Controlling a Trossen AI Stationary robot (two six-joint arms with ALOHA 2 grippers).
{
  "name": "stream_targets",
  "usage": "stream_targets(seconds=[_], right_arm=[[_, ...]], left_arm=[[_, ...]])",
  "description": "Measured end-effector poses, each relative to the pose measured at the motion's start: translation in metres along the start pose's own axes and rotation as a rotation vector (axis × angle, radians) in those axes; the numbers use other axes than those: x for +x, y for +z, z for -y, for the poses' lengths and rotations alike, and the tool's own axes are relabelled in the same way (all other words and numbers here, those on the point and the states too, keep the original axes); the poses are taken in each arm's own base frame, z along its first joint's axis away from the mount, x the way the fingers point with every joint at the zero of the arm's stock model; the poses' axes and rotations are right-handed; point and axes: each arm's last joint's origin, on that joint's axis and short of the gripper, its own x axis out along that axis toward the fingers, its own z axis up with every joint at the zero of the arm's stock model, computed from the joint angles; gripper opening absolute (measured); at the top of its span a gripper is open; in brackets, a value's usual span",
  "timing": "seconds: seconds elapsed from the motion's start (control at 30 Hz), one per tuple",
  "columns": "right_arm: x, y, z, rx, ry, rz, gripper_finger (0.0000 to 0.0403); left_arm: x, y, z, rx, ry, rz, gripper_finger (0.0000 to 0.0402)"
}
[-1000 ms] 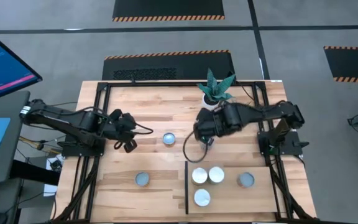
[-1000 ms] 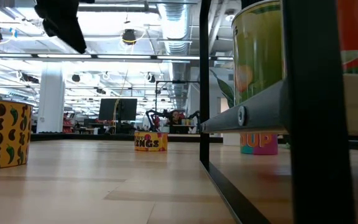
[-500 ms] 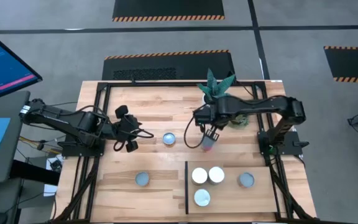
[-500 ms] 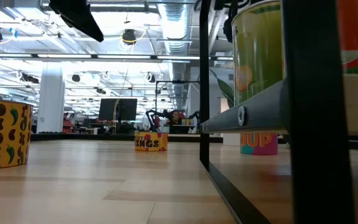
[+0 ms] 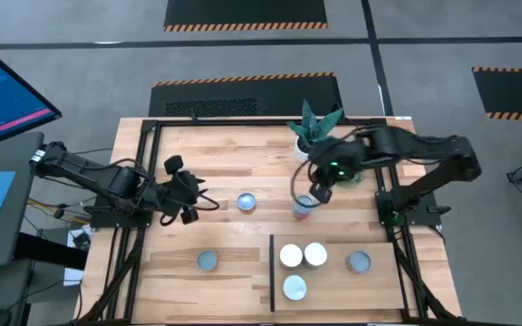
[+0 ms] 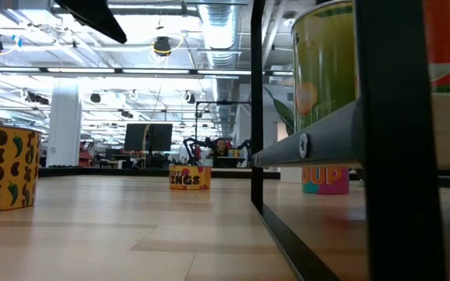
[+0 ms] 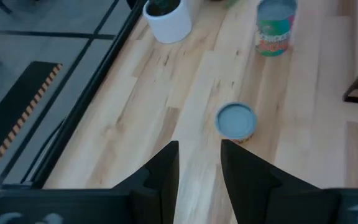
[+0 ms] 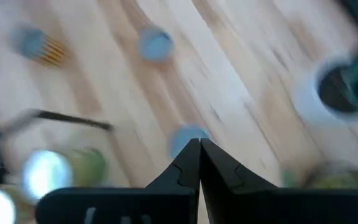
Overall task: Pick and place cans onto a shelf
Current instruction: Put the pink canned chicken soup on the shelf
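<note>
Three cans stand on the tabletop: a silvery-topped one [image 5: 246, 201] in the middle, a pink-labelled one [image 5: 304, 207] to its right, and one [image 5: 207, 261] near the front. Several more cans [image 5: 303, 256] stand on the light-wood shelf [image 5: 333, 282] at the front right. My left gripper [image 5: 188, 192] is open and empty, left of the middle can [image 7: 236, 120]. My right gripper [image 5: 316, 193] is shut and empty, above and just right of the pink-labelled can, whose top [image 8: 188, 135] shows just past the fingertips [image 8: 199, 149].
A white plant pot [image 5: 311, 145] with a green plant stands at the far side behind the right gripper. The shelf's black strip [image 5: 271, 272] faces the table's middle. A black frame [image 5: 148, 181] borders the table's left side.
My right gripper has turned and risen a little above the pink-labelled can, which still stands on the table. My left gripper has risen a little, as the low view shows.
</note>
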Motion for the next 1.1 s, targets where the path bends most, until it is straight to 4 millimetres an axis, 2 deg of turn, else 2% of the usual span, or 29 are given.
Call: stream_targets(seconds=[0.1, 0.17, 0.23, 0.33, 0.5, 0.6, 0.7, 0.87, 1.1], right_arm=[[-0.018, -0.003, -0.009, -0.074, 0.051, 0.117, 0.0033], [-0.021, -0.006, -0.013, -0.124, 0.037, 0.147, 0.0033], [-0.017, -0.008, -0.013, -0.148, 0.002, 0.137, 0.0033], [0.005, -0.014, -0.009, -0.157, -0.043, 0.079, 0.0033], [0.059, -0.035, 0.006, -0.13, -0.003, -0.068, 0.0033], [0.078, -0.048, 0.012, -0.093, 0.007, -0.122, 0.0033], [0.09, -0.061, 0.018, -0.076, -0.021, -0.173, 0.0034], [0.108, -0.061, 0.022, -0.033, 0.011, -0.091, 0.0044], [0.116, -0.055, 0.022, -0.062, 0.022, -0.051, 0.0108]], left_arm=[[-0.002, 0.0, 0.002, 0.005, -0.014, 0.008, 0.0107], [-0.003, 0.0, 0.003, -0.001, -0.02, 0.02, 0.0107], [-0.003, 0.001, 0.003, -0.005, -0.023, 0.025, 0.0107], [-0.003, 0.002, 0.003, -0.012, -0.025, 0.031, 0.0107], [-0.003, 0.002, 0.003, -0.056, -0.026, 0.029, 0.0107], [-0.003, 0.002, 0.003, -0.068, -0.026, 0.029, 0.0107], [-0.003, 0.002, 0.003, -0.069, -0.026, 0.029, 0.0107], [-0.003, 0.002, 0.003, -0.074, -0.026, 0.03, 0.0107], [-0.003, 0.002, 0.003, -0.085, -0.027, 0.03, 0.0107]])
